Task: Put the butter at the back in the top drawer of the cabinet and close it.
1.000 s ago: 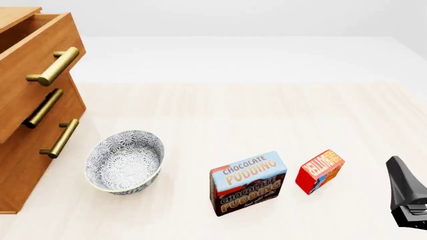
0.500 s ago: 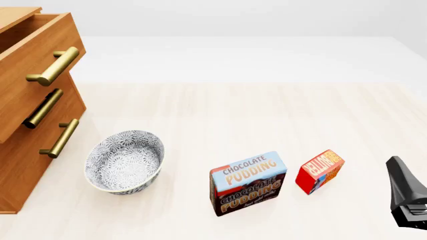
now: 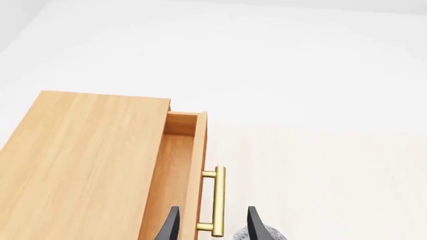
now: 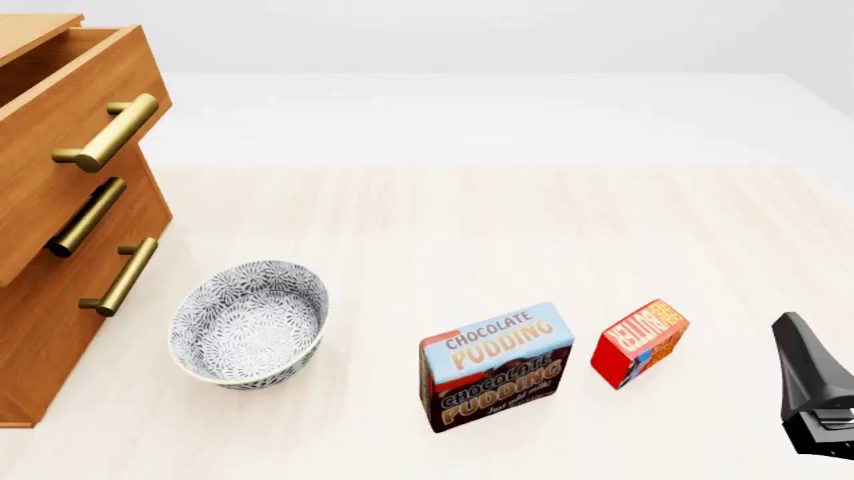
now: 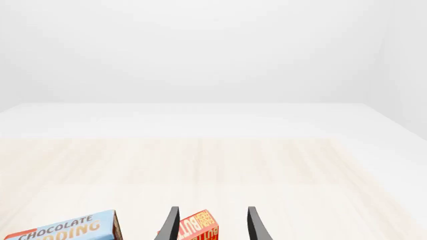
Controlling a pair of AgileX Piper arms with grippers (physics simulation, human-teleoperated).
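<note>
- At the left, the top drawer (image 4: 74, 125) stands open, ready for the butter (image 4: 639, 341).
- My right hand (image 5: 208, 225) hangs wide and empty to the right of the butter.
- My left hand (image 3: 209, 226) waits wide, short of the handle (image 3: 218, 201).

Right tool (image 4: 814, 385): matte black, seen at the front view's right edge as a tapered wedge w/ a narrow tip, widening to a blocky base w/ a grey stepped notch. No cables, screws or markings visible. In the right wrist view its fingers (image 5: 171, 225) are two thin black blades w/ pointed tips and slanted edges. Left tool (image 3: 211, 225): same black blade pair in the left wrist view; rest of arm not in shot.
</note>
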